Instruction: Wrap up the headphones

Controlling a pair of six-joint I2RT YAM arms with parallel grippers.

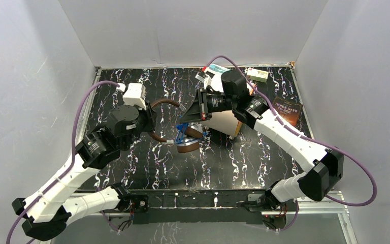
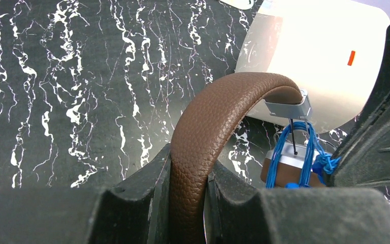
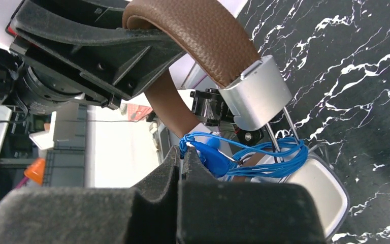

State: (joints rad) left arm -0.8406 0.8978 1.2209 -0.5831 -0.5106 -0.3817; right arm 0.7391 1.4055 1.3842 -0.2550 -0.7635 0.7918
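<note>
At frame centre, the left gripper point(image 2: 188, 170) is clamping the brown leather over-ear headphones point(image 1: 165, 103) by the headband. The right gripper point(image 3: 183, 155) is pinching their thin blue cable point(image 3: 264, 158), needing steady tension for tight loops.

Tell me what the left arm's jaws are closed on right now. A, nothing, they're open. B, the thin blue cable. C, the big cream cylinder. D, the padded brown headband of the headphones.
D: in the left wrist view the padded brown headband runs down between the left jaws, pressed on both sides, while the thin blue cable is pinched at the right jaws and the cream cylinder lies behind.
</note>
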